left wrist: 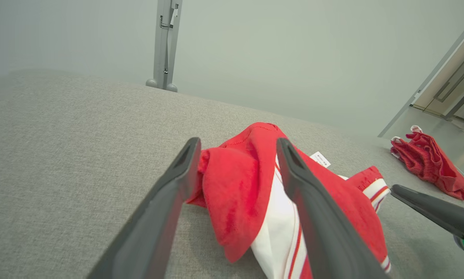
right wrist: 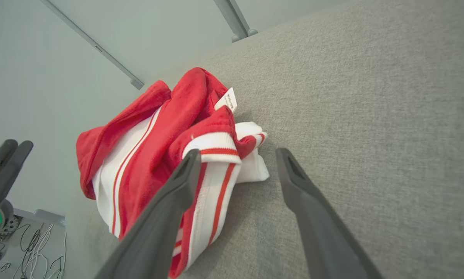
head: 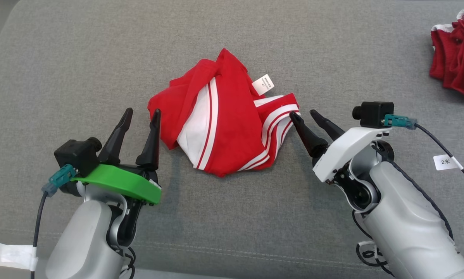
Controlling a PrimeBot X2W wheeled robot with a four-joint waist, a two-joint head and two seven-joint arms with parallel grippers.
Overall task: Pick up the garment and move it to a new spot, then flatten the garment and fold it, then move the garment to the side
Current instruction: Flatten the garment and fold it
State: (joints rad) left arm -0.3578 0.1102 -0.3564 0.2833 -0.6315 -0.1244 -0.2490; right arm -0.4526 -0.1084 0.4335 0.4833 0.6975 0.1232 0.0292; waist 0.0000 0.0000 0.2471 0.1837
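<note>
Open, empty left gripper and right gripper flank the red-and-white garment on a grey fabric table, metal post beyond.

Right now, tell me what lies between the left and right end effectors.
The crumpled red-and-white garment lies between the left end effector and the right end effector, as the head view shows.

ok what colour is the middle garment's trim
White with red stripes, on the red garment; clearest in the right wrist view.
</note>
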